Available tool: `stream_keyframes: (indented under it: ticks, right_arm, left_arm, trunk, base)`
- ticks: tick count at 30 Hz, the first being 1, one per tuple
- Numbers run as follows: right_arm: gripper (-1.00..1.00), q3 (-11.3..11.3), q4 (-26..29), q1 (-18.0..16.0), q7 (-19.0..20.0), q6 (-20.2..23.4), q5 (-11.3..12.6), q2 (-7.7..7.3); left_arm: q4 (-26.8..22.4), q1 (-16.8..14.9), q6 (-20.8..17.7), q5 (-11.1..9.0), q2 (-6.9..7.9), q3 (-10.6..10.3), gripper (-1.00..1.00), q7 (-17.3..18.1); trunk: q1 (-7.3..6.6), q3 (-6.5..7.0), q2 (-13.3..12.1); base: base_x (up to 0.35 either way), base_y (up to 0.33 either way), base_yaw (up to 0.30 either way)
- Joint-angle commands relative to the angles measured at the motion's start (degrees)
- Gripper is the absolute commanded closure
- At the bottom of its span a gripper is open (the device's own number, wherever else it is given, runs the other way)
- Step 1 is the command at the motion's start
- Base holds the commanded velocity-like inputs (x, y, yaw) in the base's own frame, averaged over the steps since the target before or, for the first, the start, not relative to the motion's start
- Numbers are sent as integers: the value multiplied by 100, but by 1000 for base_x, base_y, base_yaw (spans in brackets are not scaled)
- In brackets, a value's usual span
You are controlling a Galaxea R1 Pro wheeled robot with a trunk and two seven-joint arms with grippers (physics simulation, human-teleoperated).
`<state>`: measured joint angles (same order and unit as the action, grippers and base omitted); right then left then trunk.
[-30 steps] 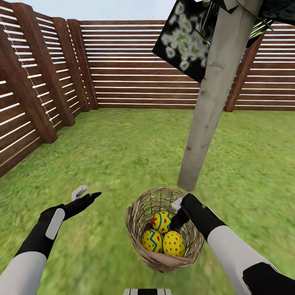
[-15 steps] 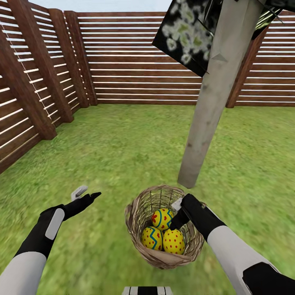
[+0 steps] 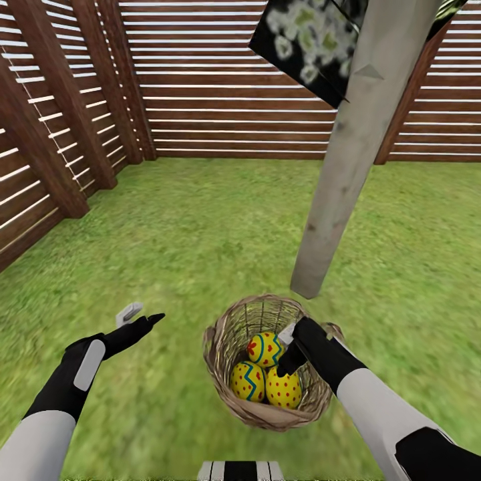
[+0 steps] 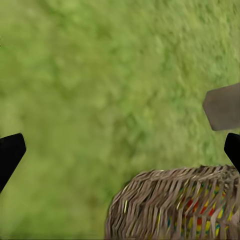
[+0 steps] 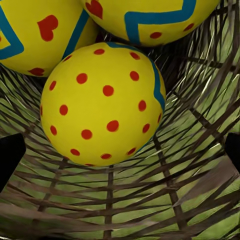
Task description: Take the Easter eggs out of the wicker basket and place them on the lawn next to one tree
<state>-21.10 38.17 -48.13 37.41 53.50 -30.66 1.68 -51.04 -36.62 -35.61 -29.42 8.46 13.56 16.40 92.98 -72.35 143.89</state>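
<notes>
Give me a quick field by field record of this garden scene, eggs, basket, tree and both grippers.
eggs: three yellow Easter eggs with red dots and blue zigzag bands, all inside the basket
basket: round tan wicker basket, on the lawn beside the tree
tree: pale grey-beige bare trunk
right gripper: open, inside the basket, beside the eggs
left gripper: open, empty, above the grass

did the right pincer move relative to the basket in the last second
Yes. In the head view the right pincer stays at the same spot in the picture while the wicker basket and the eggs slide upward with the fence, so it moved toward the basket's near side.
</notes>
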Motion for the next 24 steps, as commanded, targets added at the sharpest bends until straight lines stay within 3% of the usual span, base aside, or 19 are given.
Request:
stream_keyframes:
  ticks: [1, 24]
  right_arm:
    - [-100, -8, 10, -3, 50, 12, -61, -1]
    - [-100, -8, 58, -3, 39, 12, -62, -1]
  left_arm:
    - [-3, -3, -43, -20, -2, 15, -100, 13]
    - [-3, -3, -43, -20, -2, 15, -100, 13]
  trunk:
    - [1, -27, 4]
    - [60, -537, 34]
  base:
    - [0, 0, 0]
    - [0, 0, 0]
